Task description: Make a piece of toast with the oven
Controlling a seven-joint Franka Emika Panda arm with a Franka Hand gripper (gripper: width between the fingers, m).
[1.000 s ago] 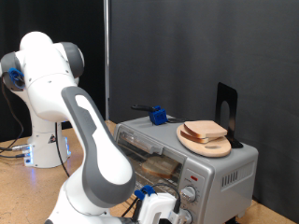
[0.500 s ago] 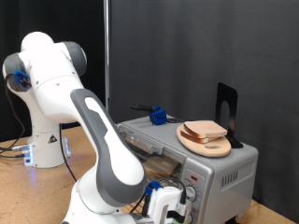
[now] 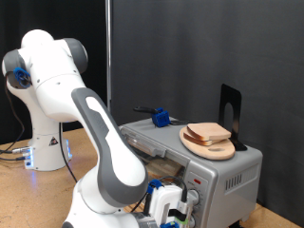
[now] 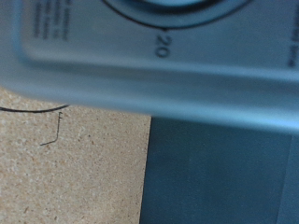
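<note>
Viewing the exterior camera, I see the gripper (image 3: 169, 211) low at the picture's bottom edge, directly in front of the oven (image 3: 195, 160), level with its knob (image 3: 198, 180) panel. The fingers are partly cut off by the frame and hidden by the hand body, so I cannot tell whether the claw is wide or narrow, and nothing shows between the fingers.

Two slices of toast (image 3: 208, 132) lie stacked flat on a round wooden plate (image 3: 211, 147), which rests on the oven's top towards the exterior view's right. A small blue object (image 3: 161, 119) sits on the same top surface, further to the exterior view's left. A black upright stand (image 3: 231, 112) is just behind the plate.

The arm (image 3: 100, 142) arches from its white base (image 3: 46, 147) at the exterior view's left and down to the oven front.

In the wrist camera I see the oven's grey front panel (image 4: 149, 70) very close and blurred, with part of a dial scale marked "20" (image 4: 163, 41). Below the panel lies a light wooden tabletop (image 4: 70, 168) beside a dark area.
</note>
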